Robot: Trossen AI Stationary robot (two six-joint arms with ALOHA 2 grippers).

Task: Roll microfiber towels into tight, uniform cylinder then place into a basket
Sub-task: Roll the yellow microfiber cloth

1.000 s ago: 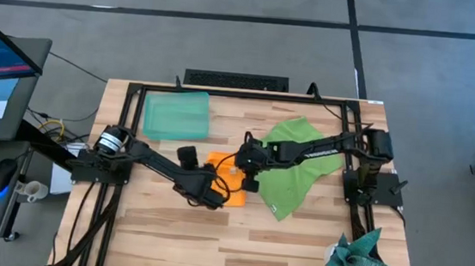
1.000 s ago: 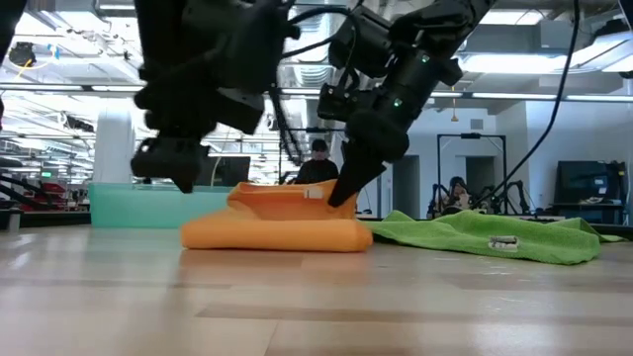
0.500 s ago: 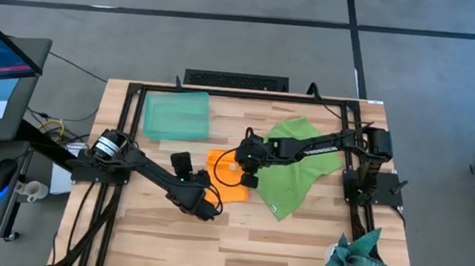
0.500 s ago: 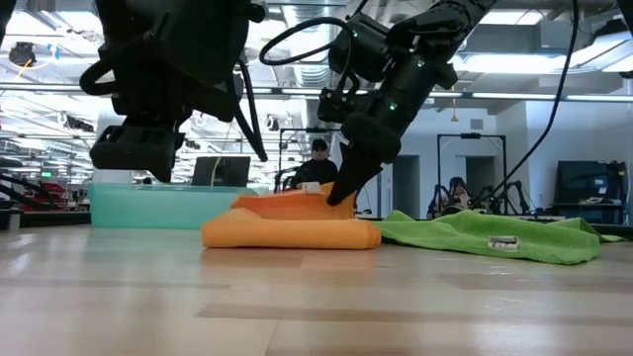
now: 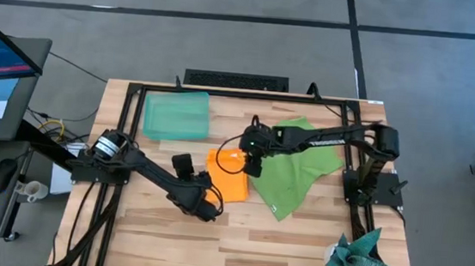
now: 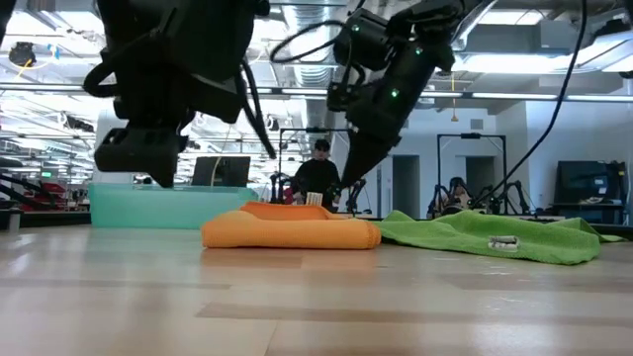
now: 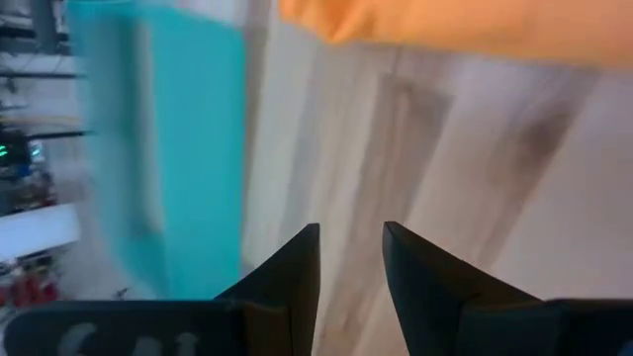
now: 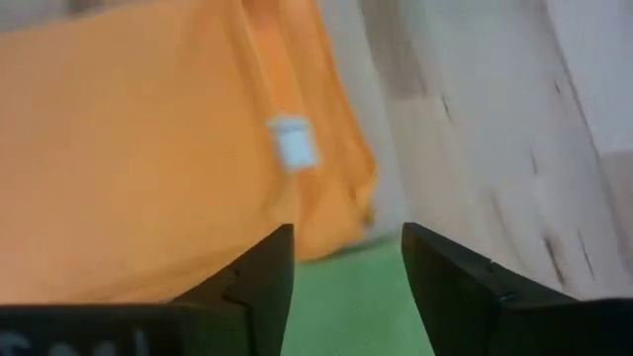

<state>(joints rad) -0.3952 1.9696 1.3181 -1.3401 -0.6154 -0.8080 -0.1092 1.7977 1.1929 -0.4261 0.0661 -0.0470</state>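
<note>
Beside the green towel (image 5: 298,162), touching its edge, the orange towel (image 5: 229,174) lies folded flat on the wooden table (image 5: 297,242). Right gripper (image 5: 253,163) hangs just above the orange towel's edge nearest the green towel, fingers spread, holding nothing. Left gripper (image 5: 211,210) is off the orange towel's opposite corner, above bare wood, fingers narrowly parted and empty. Teal basket (image 5: 175,115) sits apart from the orange towel, at the table's far corner.
</note>
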